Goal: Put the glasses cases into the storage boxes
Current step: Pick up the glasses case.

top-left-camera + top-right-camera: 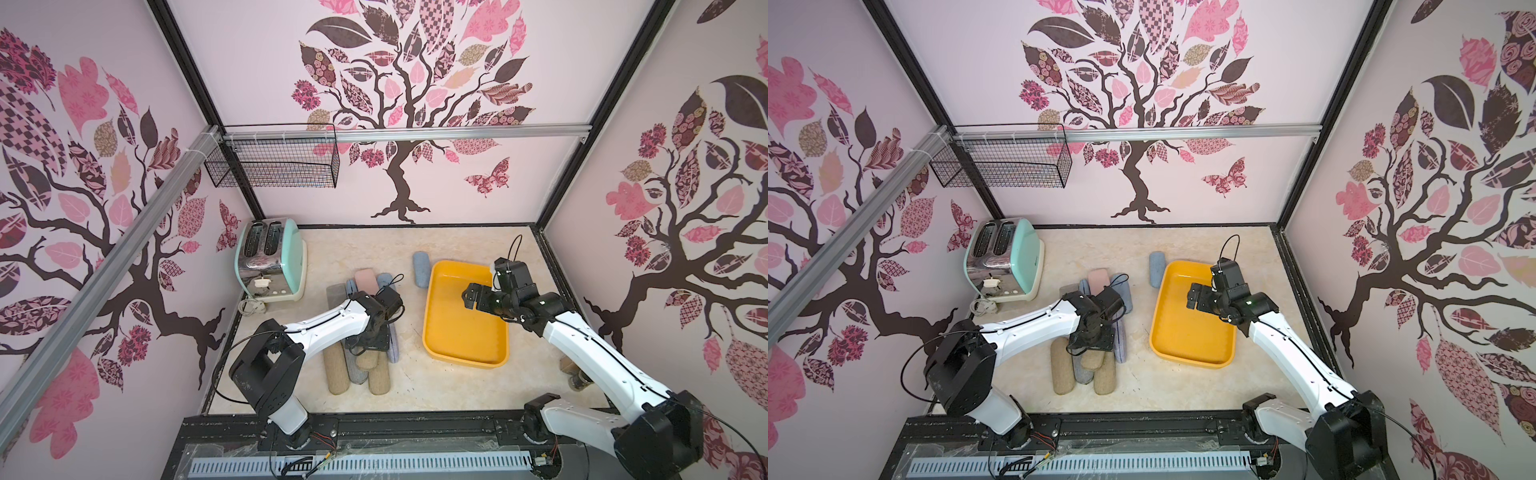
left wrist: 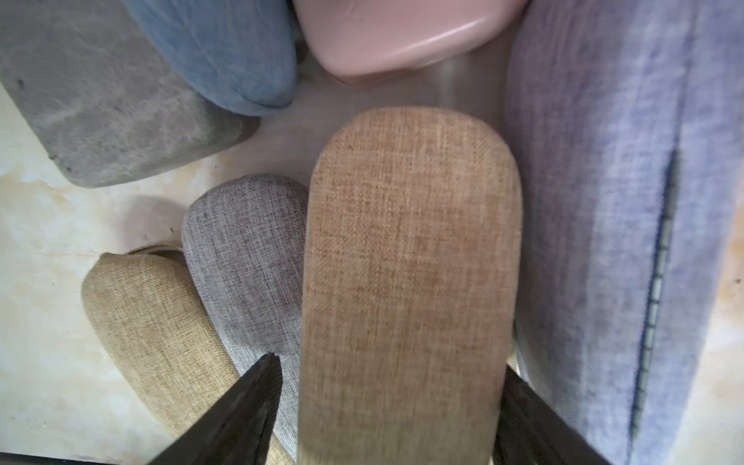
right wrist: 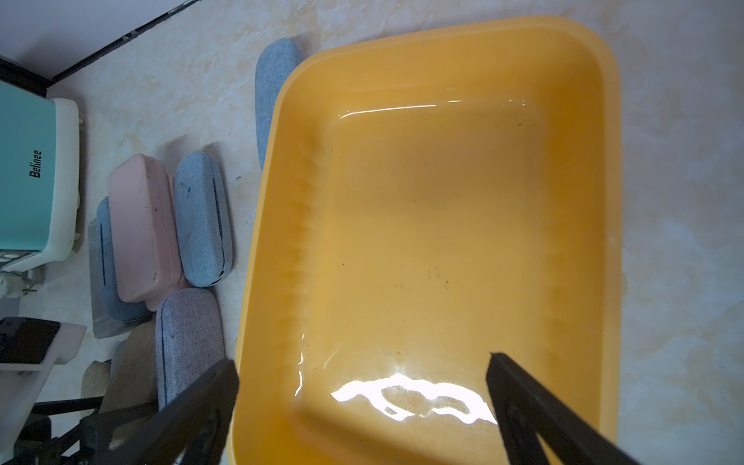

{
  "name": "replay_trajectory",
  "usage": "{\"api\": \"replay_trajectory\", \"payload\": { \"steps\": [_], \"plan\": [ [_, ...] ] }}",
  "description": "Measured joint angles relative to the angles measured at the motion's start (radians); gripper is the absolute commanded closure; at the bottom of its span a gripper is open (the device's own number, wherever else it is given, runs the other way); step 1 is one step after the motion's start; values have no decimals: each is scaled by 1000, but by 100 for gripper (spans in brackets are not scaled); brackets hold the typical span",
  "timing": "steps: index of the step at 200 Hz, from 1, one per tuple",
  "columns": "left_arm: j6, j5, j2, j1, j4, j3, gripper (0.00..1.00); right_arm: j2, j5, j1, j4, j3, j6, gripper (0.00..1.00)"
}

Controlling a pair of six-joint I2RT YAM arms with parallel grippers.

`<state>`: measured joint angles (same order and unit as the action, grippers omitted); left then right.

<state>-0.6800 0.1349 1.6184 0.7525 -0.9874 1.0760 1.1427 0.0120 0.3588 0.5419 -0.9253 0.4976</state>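
A pile of glasses cases (image 1: 357, 365) lies left of centre, tan, grey, blue and lavender, with a pink case (image 1: 365, 279) at its far end. My left gripper (image 2: 390, 366) points down into the pile, open and straddling a tan case (image 2: 410, 261); one finger touches its edge, the other stands slightly off. A grey case (image 2: 245, 257) and a lavender case (image 2: 604, 201) flank it. The yellow-orange storage box (image 1: 429, 316) sits right of centre and holds nothing. My right gripper (image 3: 362, 362) hovers over it, open and empty. A blue-grey case (image 1: 421, 269) lies against the box's far left side.
A mint toaster (image 1: 270, 262) stands at the back left, its plug and cord (image 1: 253, 307) on the table beside it. A black wire basket (image 1: 274, 158) hangs on the rail above. A small brown object (image 1: 575, 378) sits by the right wall.
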Motion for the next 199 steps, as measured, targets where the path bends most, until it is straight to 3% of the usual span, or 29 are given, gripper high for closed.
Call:
{"api": "replay_trajectory", "payload": {
  "steps": [56, 112, 130, 158, 199],
  "plan": [
    [1, -5, -16, 0, 8, 0, 49, 0, -20, 0, 3, -2, 0, 1],
    [6, 23, -59, 0, -73, 37, 52, -10, -60, 0, 24, -36, -2, 0],
    [32, 45, -67, 2, -127, 161, 49, -14, -95, 0, 47, -71, -6, 1],
    [72, 65, -22, 31, -142, 478, 50, -18, -150, -23, 97, -156, -7, 1],
    [86, 19, 237, 147, -58, 807, 53, -64, -185, -222, 172, -225, -5, 1]
  ]
}}
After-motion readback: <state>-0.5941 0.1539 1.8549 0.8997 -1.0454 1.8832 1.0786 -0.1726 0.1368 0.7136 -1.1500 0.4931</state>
